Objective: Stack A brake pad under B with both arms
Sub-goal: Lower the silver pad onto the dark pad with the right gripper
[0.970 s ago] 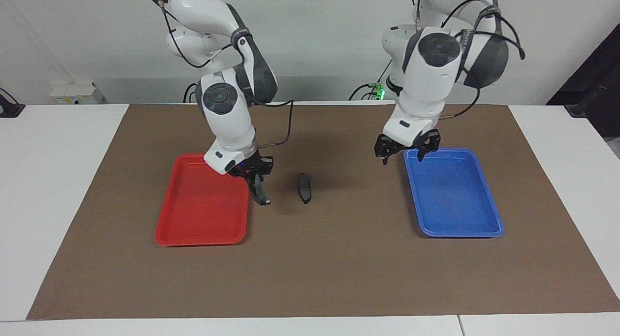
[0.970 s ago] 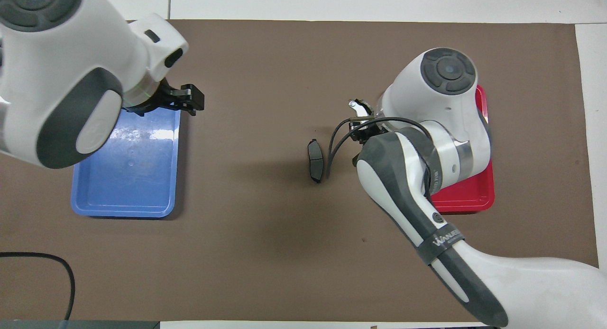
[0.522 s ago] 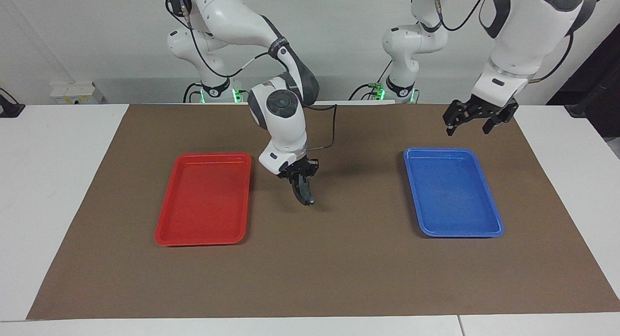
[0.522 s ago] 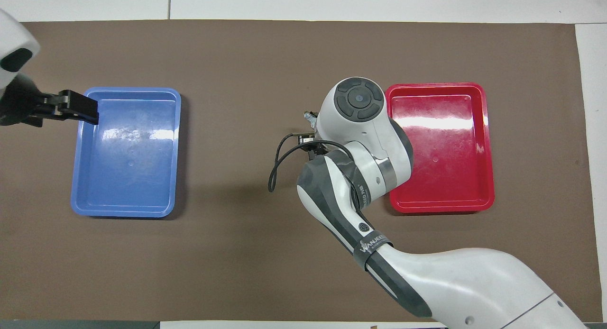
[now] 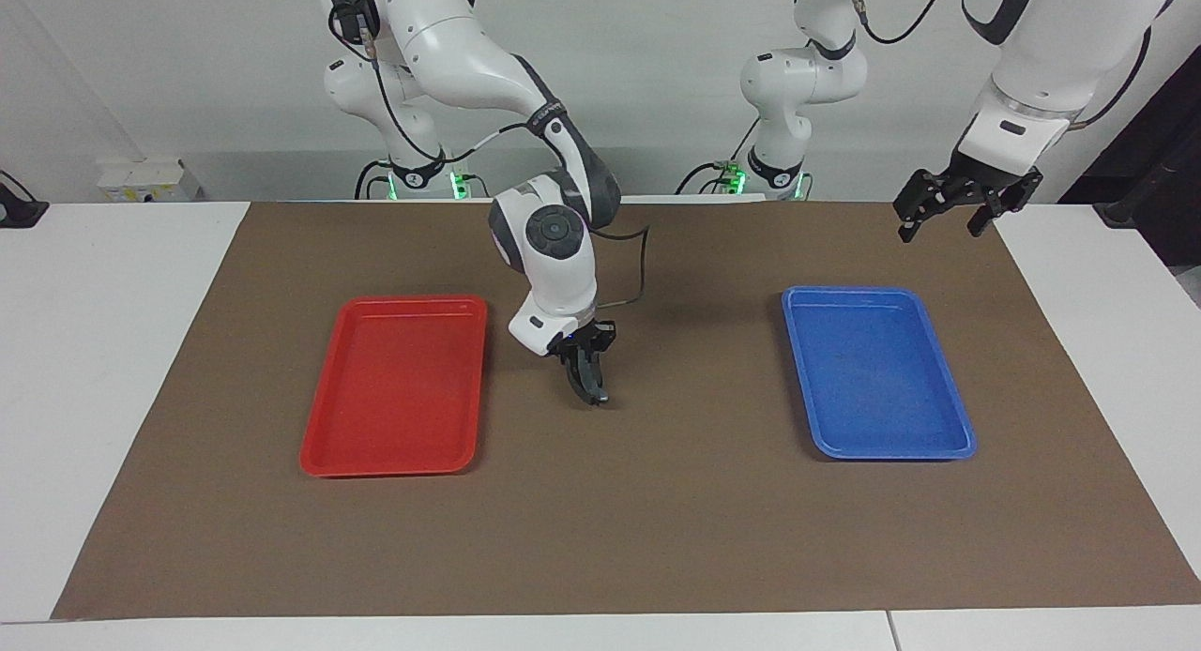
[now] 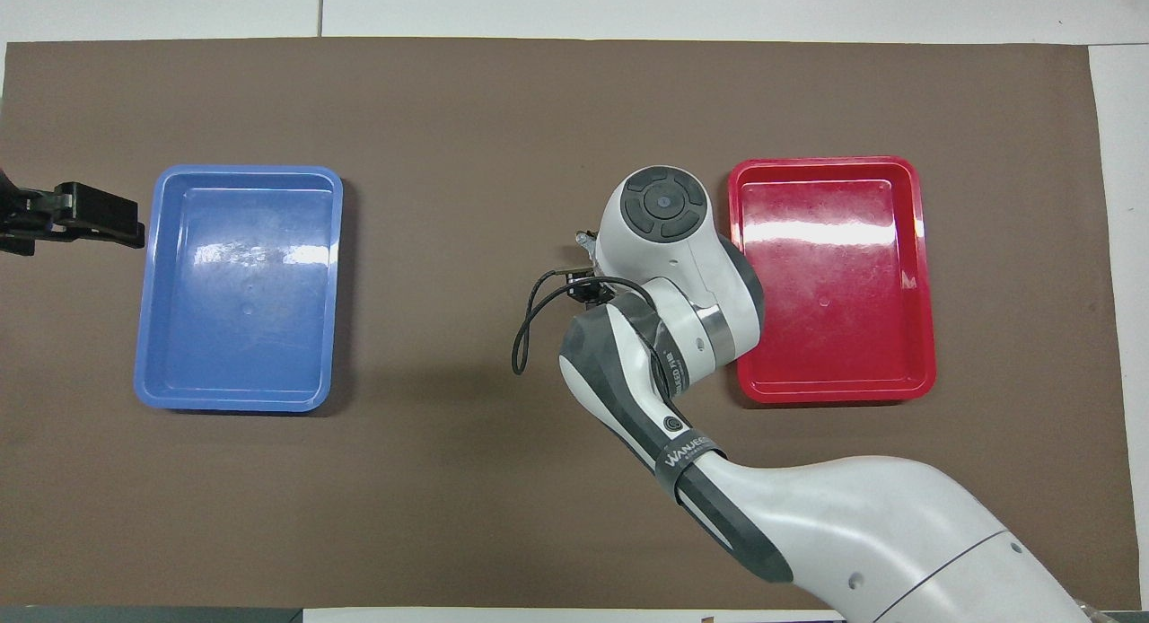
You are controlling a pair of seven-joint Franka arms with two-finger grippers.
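My right gripper (image 5: 584, 371) is low over the middle of the brown mat, between the two trays. It is shut on B (image 5: 596, 391), the long dark crescent pad, which hangs on edge with its lower end at the mat. One small silver end tab of B (image 6: 585, 240) shows past the arm in the overhead view. The short A pad is hidden: the right gripper and B cover its place in the facing view, and the right arm covers it in the overhead view. My left gripper (image 5: 966, 208) is open and empty, raised over the mat's edge beside the blue tray; it also shows in the overhead view (image 6: 94, 221).
An empty red tray (image 5: 394, 388) lies toward the right arm's end of the mat, and an empty blue tray (image 5: 877, 379) toward the left arm's end. The brown mat (image 5: 657, 520) covers most of the white table.
My right gripper carried B from beside the red tray to over A's spot and has come down a little. My left arm rose from the blue tray and swung out to its end.
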